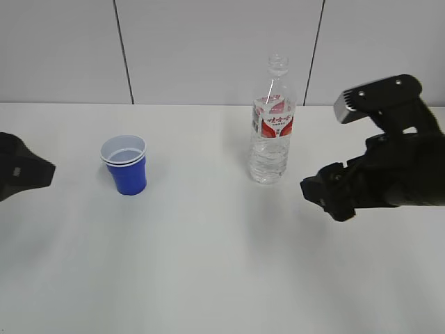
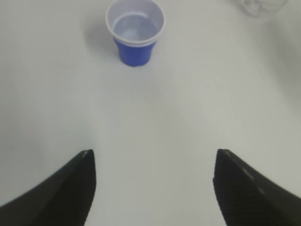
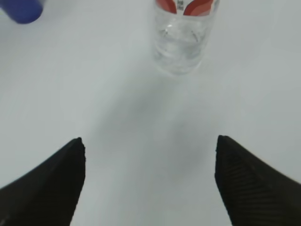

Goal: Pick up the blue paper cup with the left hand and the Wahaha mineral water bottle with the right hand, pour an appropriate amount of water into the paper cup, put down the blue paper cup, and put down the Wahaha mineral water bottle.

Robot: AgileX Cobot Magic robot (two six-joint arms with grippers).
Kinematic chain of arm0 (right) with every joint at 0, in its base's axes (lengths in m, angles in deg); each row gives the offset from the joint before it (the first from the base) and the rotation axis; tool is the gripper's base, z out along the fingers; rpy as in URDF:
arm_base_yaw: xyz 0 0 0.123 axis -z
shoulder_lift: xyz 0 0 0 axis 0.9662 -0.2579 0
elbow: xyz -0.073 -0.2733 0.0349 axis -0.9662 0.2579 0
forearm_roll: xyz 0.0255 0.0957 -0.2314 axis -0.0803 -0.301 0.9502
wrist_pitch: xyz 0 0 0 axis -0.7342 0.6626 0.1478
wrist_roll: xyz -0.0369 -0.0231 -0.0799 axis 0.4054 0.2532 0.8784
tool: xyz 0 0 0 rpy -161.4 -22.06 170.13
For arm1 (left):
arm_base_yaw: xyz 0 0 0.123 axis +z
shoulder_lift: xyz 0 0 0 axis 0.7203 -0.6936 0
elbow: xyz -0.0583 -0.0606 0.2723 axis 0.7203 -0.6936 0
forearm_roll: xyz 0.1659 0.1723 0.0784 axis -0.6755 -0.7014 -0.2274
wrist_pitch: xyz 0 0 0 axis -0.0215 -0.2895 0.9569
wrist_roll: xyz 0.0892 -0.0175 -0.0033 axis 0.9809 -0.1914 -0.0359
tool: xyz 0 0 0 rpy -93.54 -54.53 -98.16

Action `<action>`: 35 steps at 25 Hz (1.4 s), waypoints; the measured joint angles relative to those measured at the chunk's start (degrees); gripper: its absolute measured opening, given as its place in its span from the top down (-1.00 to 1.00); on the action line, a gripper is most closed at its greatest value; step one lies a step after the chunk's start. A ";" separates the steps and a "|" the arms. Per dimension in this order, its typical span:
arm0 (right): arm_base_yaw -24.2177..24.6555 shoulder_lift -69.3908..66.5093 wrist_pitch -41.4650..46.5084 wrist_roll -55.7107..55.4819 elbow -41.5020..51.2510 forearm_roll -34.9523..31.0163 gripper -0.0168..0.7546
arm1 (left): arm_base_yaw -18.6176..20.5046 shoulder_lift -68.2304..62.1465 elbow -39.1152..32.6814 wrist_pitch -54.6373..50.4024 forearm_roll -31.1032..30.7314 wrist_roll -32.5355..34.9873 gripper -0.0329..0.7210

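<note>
**Approach and grasp: cup to the left tool, bottle to the right tool**

The left tool (image 2: 151, 188) is seen with its fingers spread wide and nothing between them; the right tool (image 3: 149, 183) is likewise released and empty. In the exterior view both are held well apart from their targets, so the step in hand is judged to be the approach.

The blue paper cup (image 1: 125, 164) stands upright on the white worktop (image 1: 208, 264), centred ahead of the left tool. It should be gripped around its blue wall below the doubled rim, with light pressure, since thin paper is likely to buckle.

The Wahaha mineral water bottle (image 1: 272, 125) stands upright, uncapped, slightly right of centre ahead of the right tool. It should be taken around the ribbed body near the label, squarely, so that tipping and squeezing out water are avoided
</note>
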 joint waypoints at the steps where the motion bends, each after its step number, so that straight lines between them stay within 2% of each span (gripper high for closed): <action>1: 0.00 2.89 4.77 0.13 -0.25 0.02 -0.70 | 0.00 0.83 0.98 -3.67 0.12 0.00 -0.65; 5: 0.00 13.05 21.22 -0.26 -0.30 1.54 -0.69 | 0.00 5.51 2.01 -16.58 0.21 0.00 -0.65; 9: 0.00 23.72 34.71 -4.86 -0.30 7.76 -0.67 | 0.00 12.87 2.01 -25.46 -0.01 0.00 -0.65; 15: 0.00 43.14 46.46 -9.80 -0.30 14.77 -0.63 | 0.00 25.84 2.01 -30.26 -0.27 1.08 -0.64; 21: 0.00 61.14 53.08 -12.08 2.03 17.70 -0.59 | -0.03 37.10 1.76 -31.96 -0.36 1.58 -0.63; 25: 0.00 68.69 54.72 -12.59 4.93 19.64 -0.59 | -0.03 41.31 -3.56 -31.75 -0.54 1.58 -0.62; 29: 0.00 70.50 55.10 -12.75 8.95 19.88 -0.59 | -0.03 42.79 -9.42 -29.87 -0.54 1.58 -0.55; 35: 0.00 70.60 53.66 -13.22 10.64 19.76 -0.59 | -0.03 42.79 -11.87 -26.69 -0.54 1.62 -0.51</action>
